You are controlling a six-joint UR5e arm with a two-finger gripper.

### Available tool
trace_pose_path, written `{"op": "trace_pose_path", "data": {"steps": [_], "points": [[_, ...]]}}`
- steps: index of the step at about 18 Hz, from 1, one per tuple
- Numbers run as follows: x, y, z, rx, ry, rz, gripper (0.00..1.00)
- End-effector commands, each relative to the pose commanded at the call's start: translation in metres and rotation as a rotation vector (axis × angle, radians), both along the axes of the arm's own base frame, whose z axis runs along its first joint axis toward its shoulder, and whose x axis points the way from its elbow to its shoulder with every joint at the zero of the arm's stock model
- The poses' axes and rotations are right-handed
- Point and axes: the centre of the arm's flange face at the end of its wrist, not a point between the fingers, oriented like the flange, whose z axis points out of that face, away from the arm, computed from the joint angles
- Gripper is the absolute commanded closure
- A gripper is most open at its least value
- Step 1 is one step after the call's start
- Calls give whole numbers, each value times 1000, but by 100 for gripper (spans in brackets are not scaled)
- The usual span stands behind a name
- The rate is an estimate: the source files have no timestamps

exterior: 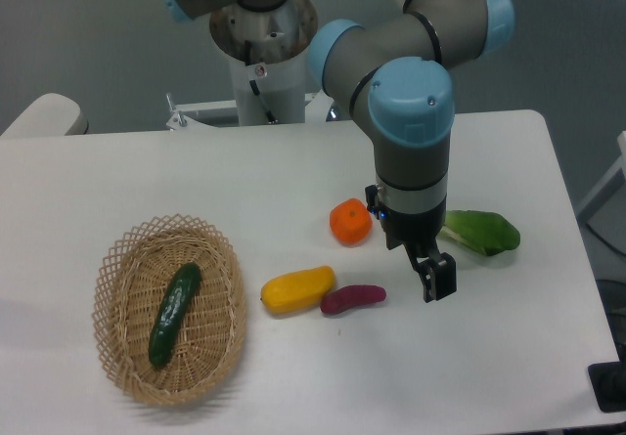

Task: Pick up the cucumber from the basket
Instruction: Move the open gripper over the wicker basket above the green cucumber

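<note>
The cucumber [174,314] lies lengthwise in the basket [115,264], far left of the jaws; their spread is unreadable.

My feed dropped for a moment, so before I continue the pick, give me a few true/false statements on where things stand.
1. The slim dark green cucumber lies inside the oval woven wicker basket. True.
2. The two-finger gripper is holding the cucumber. False: it hangs well off to the side, nothing visibly in it.
3. The round orange fruit sits in the basket. False: it is on the table.
4. The small purple vegetable lies beside the yellow vegetable. True.
</note>
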Motion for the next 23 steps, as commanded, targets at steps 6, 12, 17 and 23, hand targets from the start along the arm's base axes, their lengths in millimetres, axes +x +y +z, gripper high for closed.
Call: {"op": "trace_pose_path", "data": {"steps": [6,12,17,23], "points": [[10,7,-1,-2,-4,-1,0],[52,33,-23,6,-56,33,0],[126,79,-37,45,-111,260,0],[204,106,-69,44,-173,510,0]]}}
